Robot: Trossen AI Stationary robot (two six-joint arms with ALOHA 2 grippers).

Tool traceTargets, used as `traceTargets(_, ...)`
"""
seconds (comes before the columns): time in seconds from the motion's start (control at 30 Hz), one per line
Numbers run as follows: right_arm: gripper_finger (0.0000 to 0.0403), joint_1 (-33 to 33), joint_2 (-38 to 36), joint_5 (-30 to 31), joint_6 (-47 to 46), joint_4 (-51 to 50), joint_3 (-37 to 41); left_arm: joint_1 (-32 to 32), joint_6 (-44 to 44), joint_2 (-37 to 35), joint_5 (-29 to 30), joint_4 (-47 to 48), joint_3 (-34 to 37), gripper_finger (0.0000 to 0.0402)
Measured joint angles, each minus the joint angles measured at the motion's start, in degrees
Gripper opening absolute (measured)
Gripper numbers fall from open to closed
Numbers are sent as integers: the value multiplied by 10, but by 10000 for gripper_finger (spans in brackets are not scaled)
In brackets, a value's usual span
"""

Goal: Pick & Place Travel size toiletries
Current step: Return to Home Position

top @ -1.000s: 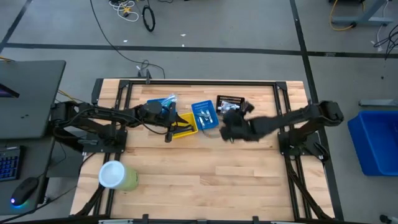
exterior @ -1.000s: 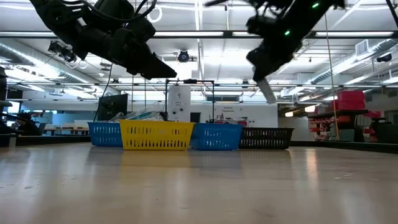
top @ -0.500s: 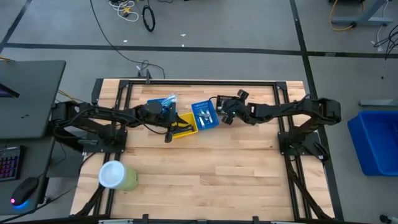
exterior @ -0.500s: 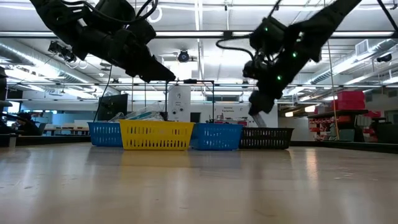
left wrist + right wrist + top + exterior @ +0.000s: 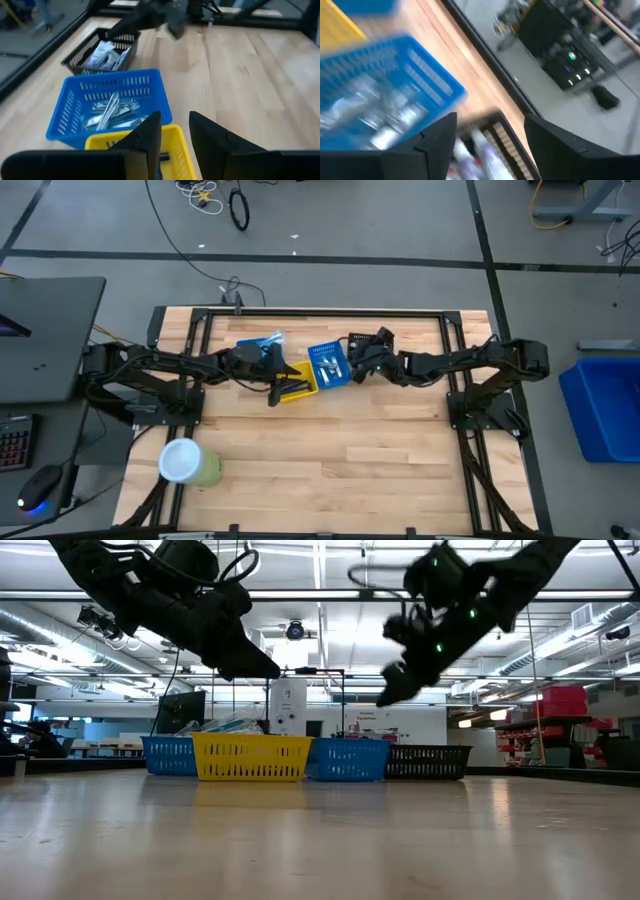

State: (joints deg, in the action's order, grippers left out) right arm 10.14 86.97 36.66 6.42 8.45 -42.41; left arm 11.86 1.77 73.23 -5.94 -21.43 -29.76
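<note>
While both dark arms reach in over the light wooden table, the travel size toiletries lie inside a row of four slotted plastic bins. The bins are set close together in the half of the table farther from the low camera. From the left arm's side to the right arm's side, the row runs: left blue bin, yellow bin, right blue bin, black bin. The right blue bin holds slim silvery pieces. The black bin holds white tubes and packets. Pale blue-white items rise above the rim of the left blue bin. The yellow bin holds something dark and slim. The left gripper hangs above the yellow bin without touching it; its two dark fingers stand apart with nothing between them. The right gripper hangs in the air above the boundary between the right blue bin and the black bin; its dark finger pair is spread wide and carries nothing. In the low view both grippers sit well above the bin rims. A large green cylinder with a white lid stands upright on the table near the front corner on the left arm's side, well apart from the bins and both arms.
</note>
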Motion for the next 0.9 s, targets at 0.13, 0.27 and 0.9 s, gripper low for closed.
traceTargets(0.13,236,-56,-30,-17,8,-63,-50,1,-58,-29,-8,4,-5,107)
traceTargets(0.27,203,-115,-95,-85,37,-156,-99,8,-56,-117,-10,49,-6,107)
traceTargets(0.9,4,-199,-429,-195,29,-249,38,43,2,-561,115,336,47,107)
